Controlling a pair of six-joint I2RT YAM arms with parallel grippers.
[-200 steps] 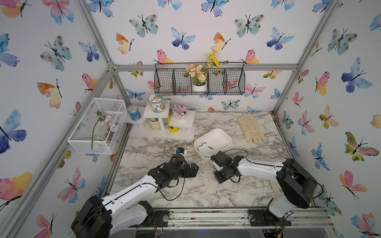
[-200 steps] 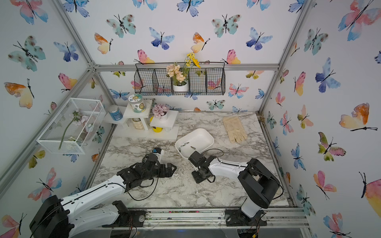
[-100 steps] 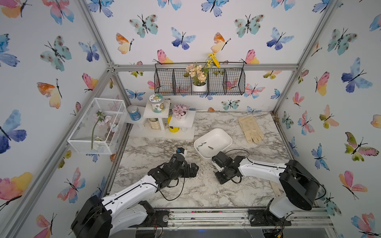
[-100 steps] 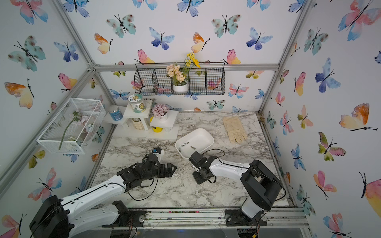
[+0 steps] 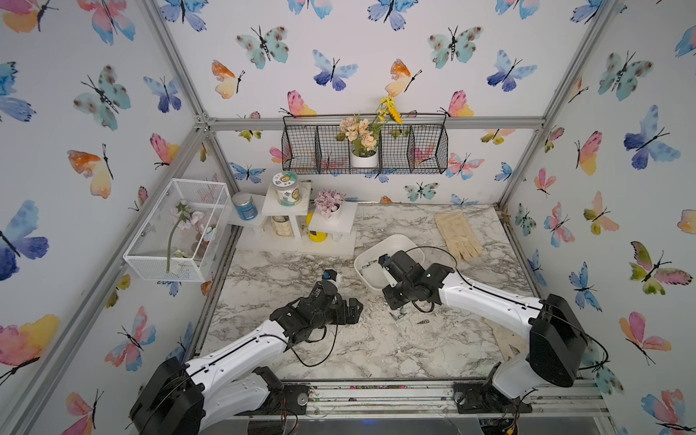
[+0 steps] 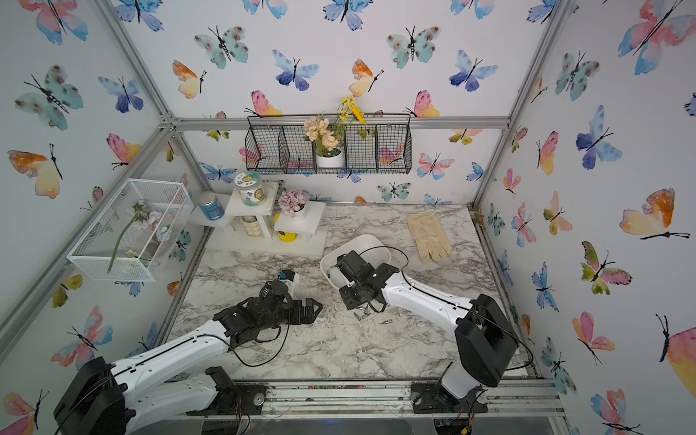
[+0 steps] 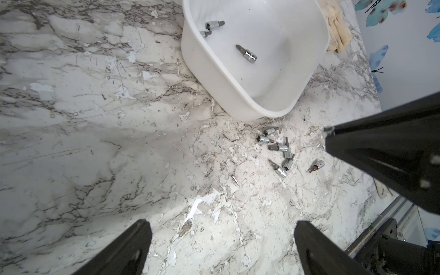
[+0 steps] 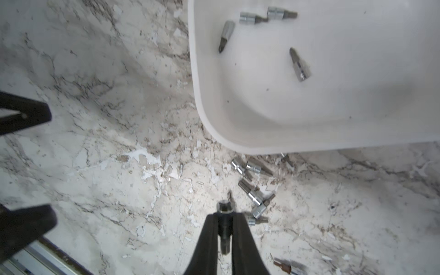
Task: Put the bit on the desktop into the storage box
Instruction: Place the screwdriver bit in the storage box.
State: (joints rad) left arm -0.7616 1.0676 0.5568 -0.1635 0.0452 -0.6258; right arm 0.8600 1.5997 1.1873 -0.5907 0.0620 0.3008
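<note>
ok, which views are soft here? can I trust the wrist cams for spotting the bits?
Right wrist: the bit clamped in the right pincer is dark and blurred, and the storage box rim is soft. Left wrist: the loose bits on the desktop are sharp and evenly lit. Both top views: even light, no glare, bits mere specks.

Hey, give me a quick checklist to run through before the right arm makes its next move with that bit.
1. Grip on the bit: ok. The right gripper is shut on the held bit.
2. Held bit above the storage box: not ok. It is over the desktop, short of the rim.
3. Room in the box: ok. Four bits lie inside, with bare floor around them.
4. Left gripper out of the way: ok. It is open, over bare desktop, apart from the box.
5. Desktop cleared: not ok. Loose bits lie beside the box.
</note>
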